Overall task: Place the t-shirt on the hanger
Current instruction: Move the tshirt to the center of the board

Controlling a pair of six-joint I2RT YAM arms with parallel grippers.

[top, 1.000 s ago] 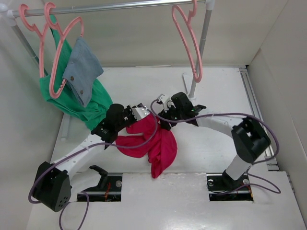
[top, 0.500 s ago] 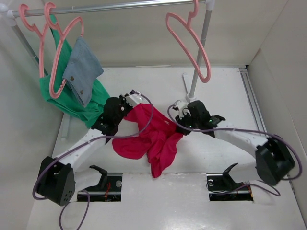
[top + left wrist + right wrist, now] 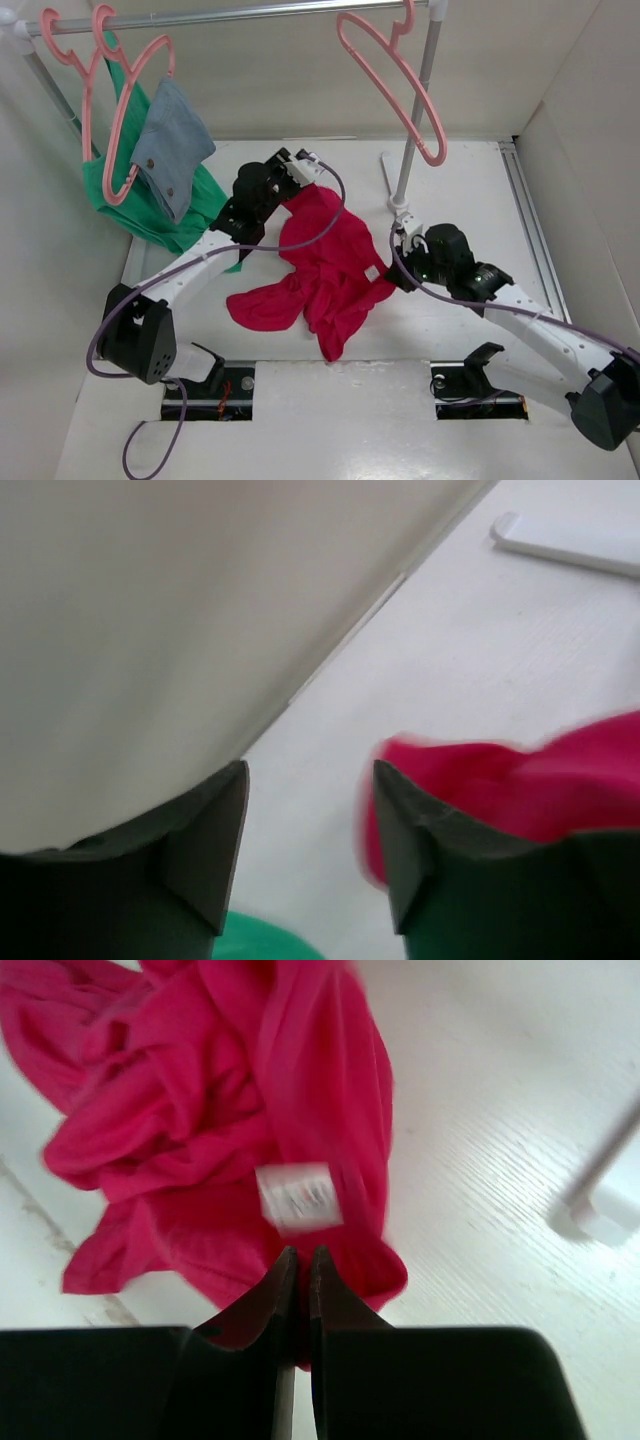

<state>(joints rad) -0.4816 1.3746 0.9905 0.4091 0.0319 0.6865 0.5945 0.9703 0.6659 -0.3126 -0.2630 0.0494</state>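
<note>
The crimson t-shirt (image 3: 330, 265) lies spread and rumpled mid-table, its white label (image 3: 371, 273) facing up. My right gripper (image 3: 392, 278) is shut on the shirt's right edge just below the label (image 3: 298, 1197); in the right wrist view red cloth (image 3: 220, 1110) is pinched between the closed tips (image 3: 302, 1255). My left gripper (image 3: 318, 180) is at the shirt's far end. Its jaws (image 3: 308, 780) stand open with nothing between them, and red fabric (image 3: 500, 780) lies just beside the right finger (image 3: 420, 850). The empty pink hanger (image 3: 395, 80) hangs tilted on the rail at upper right.
A metal rail (image 3: 230, 14) crosses the back, with its pole (image 3: 415, 120) and white foot (image 3: 392, 170) just behind the shirt. At left, pink hangers hold a green garment (image 3: 150, 215) and a grey-blue one (image 3: 172, 145). White walls close in on three sides.
The left gripper carried the shirt's end toward the back and has opened off it. The right gripper shut on the shirt near the label and drew right, stretching it out. The empty hanger swung.
</note>
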